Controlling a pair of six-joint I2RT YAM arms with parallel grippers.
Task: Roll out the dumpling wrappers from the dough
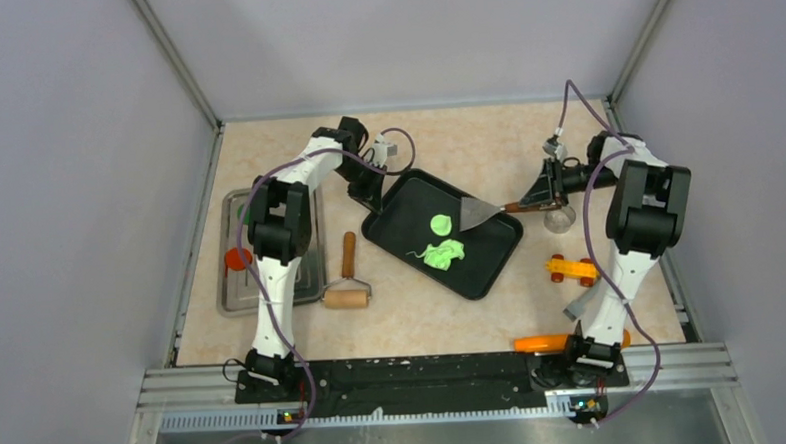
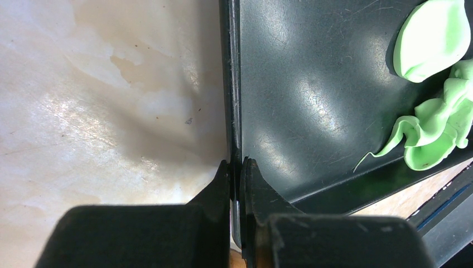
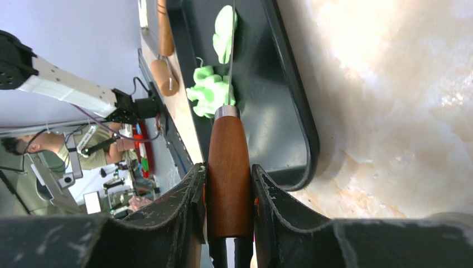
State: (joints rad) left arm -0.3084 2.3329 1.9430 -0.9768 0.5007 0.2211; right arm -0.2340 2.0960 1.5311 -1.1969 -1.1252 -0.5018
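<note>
No writing can be read in any view — no label, brand, number or sign is made out on anything shown.

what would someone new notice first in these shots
The lime-green dough scrap and a round green piece of dough beside it stand out most, on the black tray mid-table. The right gripper has its jaws shut on the wooden handle of a scraper, whose metal blade sits right by the round piece. The left gripper pinches the tray's left rim.
</note>
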